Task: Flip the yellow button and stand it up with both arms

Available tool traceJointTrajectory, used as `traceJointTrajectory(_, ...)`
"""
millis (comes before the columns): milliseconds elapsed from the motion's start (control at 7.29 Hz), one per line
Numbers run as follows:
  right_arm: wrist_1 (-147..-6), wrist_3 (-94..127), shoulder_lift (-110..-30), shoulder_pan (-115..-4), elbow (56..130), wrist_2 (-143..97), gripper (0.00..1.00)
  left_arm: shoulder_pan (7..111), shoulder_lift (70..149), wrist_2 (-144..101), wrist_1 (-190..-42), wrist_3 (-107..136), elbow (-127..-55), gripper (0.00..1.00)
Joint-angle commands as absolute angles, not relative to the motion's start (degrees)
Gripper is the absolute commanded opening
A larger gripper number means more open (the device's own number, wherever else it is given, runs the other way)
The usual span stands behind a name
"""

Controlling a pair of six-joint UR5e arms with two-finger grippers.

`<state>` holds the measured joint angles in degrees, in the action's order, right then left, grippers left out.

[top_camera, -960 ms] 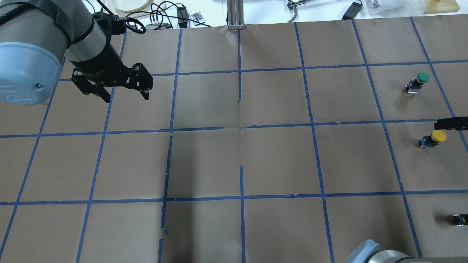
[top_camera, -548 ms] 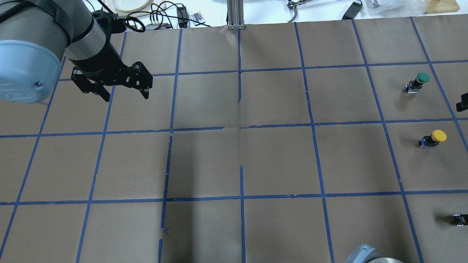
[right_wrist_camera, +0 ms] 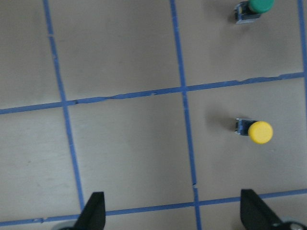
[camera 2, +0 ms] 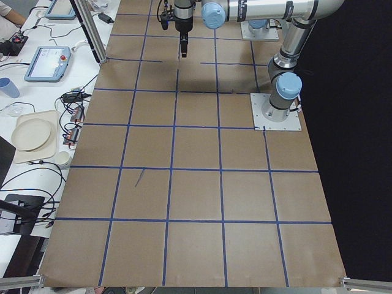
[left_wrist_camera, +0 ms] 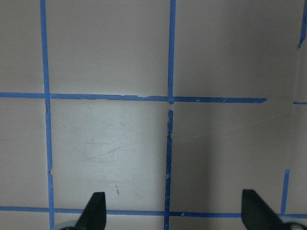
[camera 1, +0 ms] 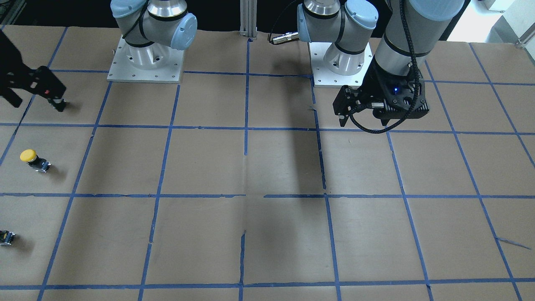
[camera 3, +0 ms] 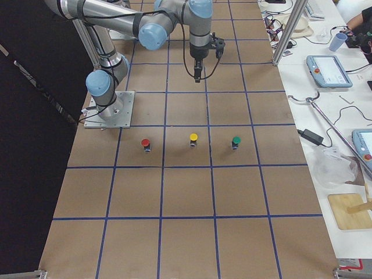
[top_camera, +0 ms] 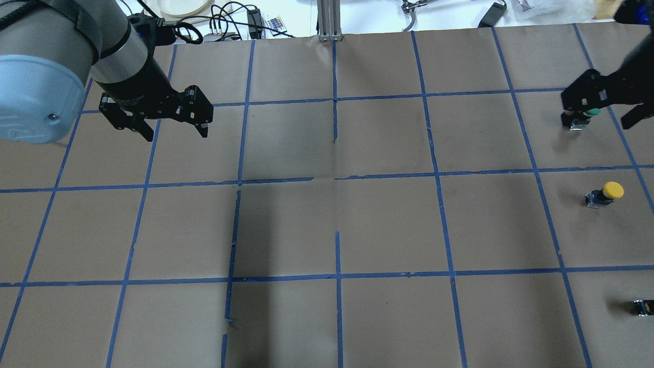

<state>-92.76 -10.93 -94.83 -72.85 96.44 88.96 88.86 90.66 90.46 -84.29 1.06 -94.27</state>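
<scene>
The yellow button [top_camera: 605, 193] sits on the brown paper at the table's right side, with its yellow cap above a short dark body. It also shows in the front view [camera 1: 31, 158], the exterior right view [camera 3: 193, 139] and the right wrist view [right_wrist_camera: 256, 132]. My right gripper [top_camera: 598, 115] is open and empty, held high over this side of the table. In its wrist view [right_wrist_camera: 172, 215] the button lies ahead and to the right of the fingers. My left gripper [top_camera: 176, 137] is open and empty, far from the button over the table's left side. It also shows in the front view [camera 1: 363, 124].
A green-capped button [top_camera: 587, 111] stands one square beyond the yellow one, partly covered by my right gripper. A red-capped button [camera 3: 145, 142] stands one square nearer my base. Blue tape divides the paper into squares. Cables and a plate [top_camera: 179, 5] lie beyond the far edge.
My right gripper has come in from the right edge of the overhead view and now shows at its top right, over the green button. The yellow button and my left gripper have hardly moved.
</scene>
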Motion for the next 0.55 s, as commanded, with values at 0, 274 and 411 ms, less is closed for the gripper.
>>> traceJointTrajectory(0,-91.1,-1.4,-95.6,-84.9,95.6,89.3,1.00,88.9,90.9,90.4,-84.3,1.1,-94.3,1.00)
traceJointTrajectory(274,-90.9,-1.4,-96.5,-90.0,95.5,89.6,1.00,88.9,90.9,90.4,-84.3,1.1,-94.3,1.00)
traceJointTrajectory(411,-88.9,-1.3,-96.7,-90.1,95.5,88.7,1.00,88.9,90.9,90.4,-84.3,1.1,-94.3,1.00)
